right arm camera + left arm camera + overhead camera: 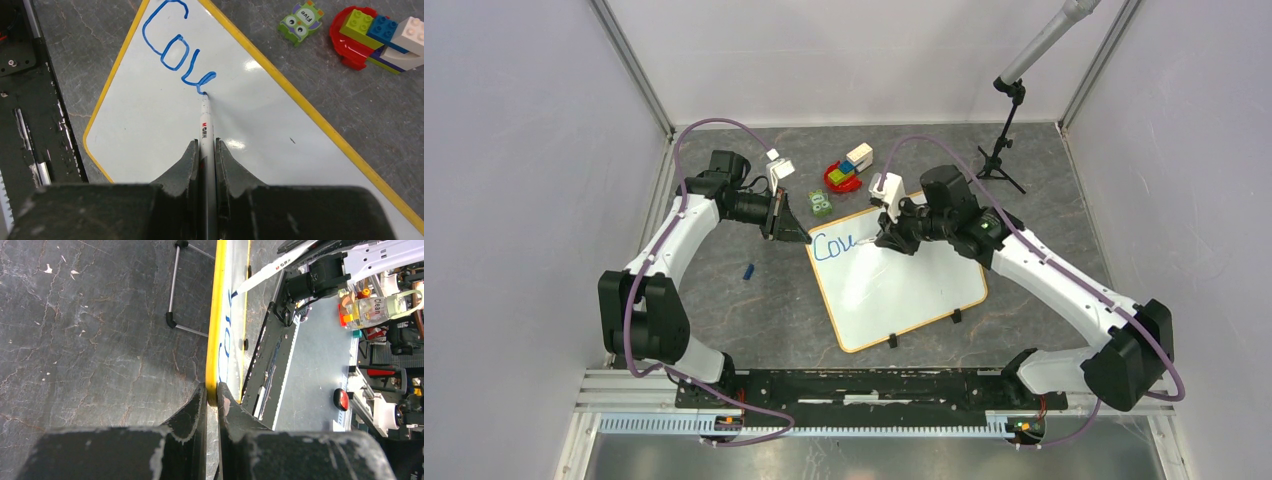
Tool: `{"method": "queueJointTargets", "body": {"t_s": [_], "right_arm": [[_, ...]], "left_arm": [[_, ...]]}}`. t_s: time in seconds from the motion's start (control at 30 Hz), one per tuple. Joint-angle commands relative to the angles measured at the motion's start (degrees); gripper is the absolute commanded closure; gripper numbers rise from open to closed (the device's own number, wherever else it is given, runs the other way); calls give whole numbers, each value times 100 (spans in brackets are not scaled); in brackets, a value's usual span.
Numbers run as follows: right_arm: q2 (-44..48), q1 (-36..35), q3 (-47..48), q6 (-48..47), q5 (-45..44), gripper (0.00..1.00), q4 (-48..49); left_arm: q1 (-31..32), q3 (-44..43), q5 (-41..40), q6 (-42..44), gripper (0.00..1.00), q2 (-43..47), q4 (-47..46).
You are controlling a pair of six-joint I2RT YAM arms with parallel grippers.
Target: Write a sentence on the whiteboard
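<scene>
I see the left tool [212,389] clamped on the whiteboard [904,290] rim and the right tool [205,146] gripping the marker [205,120], its tip on the sentence [172,47], "Cou". A red dish [347,52] beyond its far edge holds blocks [372,30].

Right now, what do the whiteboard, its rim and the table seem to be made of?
Whiteboard: smooth glossy white face, perhaps coated steel or melamine; lamp glints show on it. Rim: yellow, probably plastic, slightly shiny. Table: dark grey, matte, stone-like veins; real stone or a printed sheet, I cannot tell.
</scene>
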State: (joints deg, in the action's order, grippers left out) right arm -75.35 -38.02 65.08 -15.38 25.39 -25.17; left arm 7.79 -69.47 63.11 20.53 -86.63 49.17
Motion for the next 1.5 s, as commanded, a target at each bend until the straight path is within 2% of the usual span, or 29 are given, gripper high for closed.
{"method": "queueJointTargets", "body": {"t_s": [0.0,0.5,0.87,1.17,1.47], "right_arm": [[115,66,399,-105,-123,100,-68],[-135,75,482,-70,-133,100,159],[97,242,86,-150,-231,100,76],[200,243,-291,-124,80,100,28],[18,284,67,-95,-20,100,126]], "left_arm": [[202,-67,8,-37,98,46,23],[199,-66,19,-23,98,13,23],[199,-80,0,-33,98,-4,23],[199,-76,-10,-36,98,0,23],[196,-89,-27,-55,98,11,23]]}}
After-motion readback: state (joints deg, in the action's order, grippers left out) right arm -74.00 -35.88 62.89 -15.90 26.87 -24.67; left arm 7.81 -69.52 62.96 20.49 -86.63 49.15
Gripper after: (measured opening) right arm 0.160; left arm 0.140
